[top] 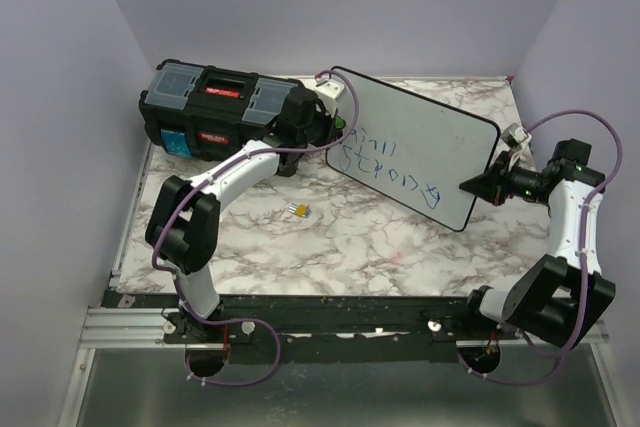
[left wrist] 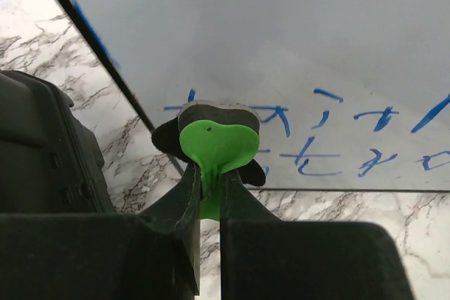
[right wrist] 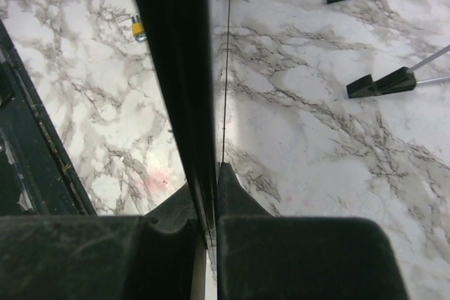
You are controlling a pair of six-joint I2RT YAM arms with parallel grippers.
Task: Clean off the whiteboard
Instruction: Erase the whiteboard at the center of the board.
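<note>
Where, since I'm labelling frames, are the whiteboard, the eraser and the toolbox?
whiteboard (top: pixel 420 122): top external view, bare white face.
eraser (left wrist: pixel 214 144): left wrist view, green handle.
toolbox (top: pixel 215 107): top external view, black lid.

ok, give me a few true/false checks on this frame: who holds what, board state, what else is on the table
1. The left gripper is shut on the green plastic eraser with a black felt pad. True.
2. The right gripper hangs open, clear of the large white whiteboard with a thin black rim. False: it is clamped on the board's rim.
3. The blue marker lettering is fully wiped off. False: blue writing shows on the board.
4. A small yellow object lies on the white marble-pattern table. True.
5. In the top view, the black plastic toolbox sits right of the whiteboard. False: it sits to its left.
</note>
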